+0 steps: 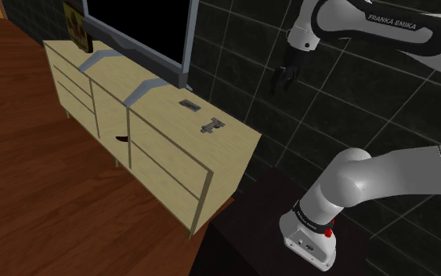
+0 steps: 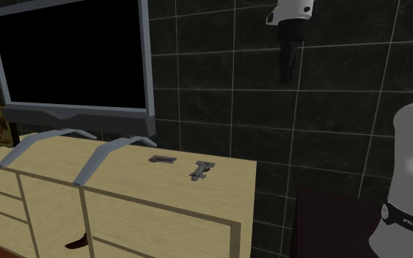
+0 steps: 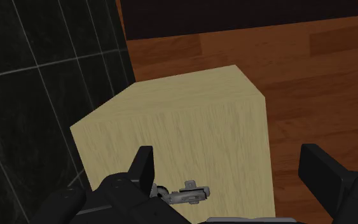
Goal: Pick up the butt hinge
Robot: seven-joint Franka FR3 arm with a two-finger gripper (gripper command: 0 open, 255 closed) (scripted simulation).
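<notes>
Two small grey metal pieces lie on the pale wooden cabinet top [image 1: 234, 141]. The flat rectangular one, the butt hinge [image 1: 189, 103] [image 2: 163, 159], is nearer the TV. The other, a bulkier hinge-like part [image 1: 212, 125] [image 2: 202, 170] [image 3: 187, 193], lies closer to the cabinet's free end. My gripper [image 1: 287, 78] [image 2: 287, 69] [image 3: 229, 168] hangs open high above that end, close to the dark tiled wall and holding nothing. In the wrist view the bulkier part sits far below, beside one finger [image 3: 142, 165].
A large black TV [image 1: 140, 27] on a grey stand [image 2: 113, 154] takes up the cabinet's far part, and a framed picture [image 1: 76, 27] leans behind it. Dark tiles [image 2: 219, 88] back the cabinet. Wooden floor [image 1: 38, 196] lies in front, my dark stand [image 1: 258, 235] beside.
</notes>
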